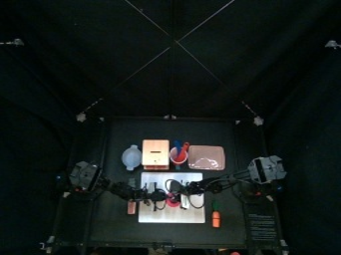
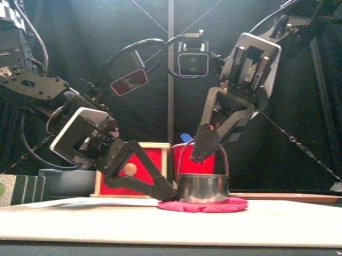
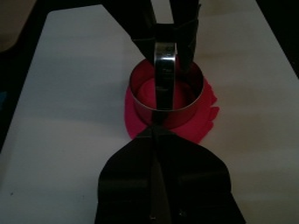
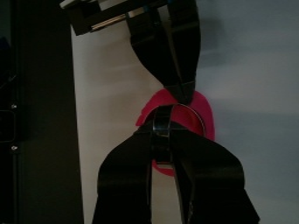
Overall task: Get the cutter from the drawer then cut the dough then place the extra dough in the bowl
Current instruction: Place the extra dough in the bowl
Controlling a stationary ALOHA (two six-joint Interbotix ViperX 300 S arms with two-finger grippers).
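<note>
The cutter point(image 2: 203, 187) sits on the dough point(image 2: 201, 206), my right claw point(image 2: 201, 152) pinching it, left claw point(image 2: 166, 189) pressed together; trimmings not yet moved.

A round metal cutter point(image 4: 158, 140) is set on a flat pink dough disc point(image 4: 201, 144), laid on a white cutting board point(image 4: 111, 105). It is pinched by the right gripper point(image 4: 166, 122) — black jaws closed — while the left gripper point(image 4: 181, 87) is held, tips together, at the dough's edge.
</note>
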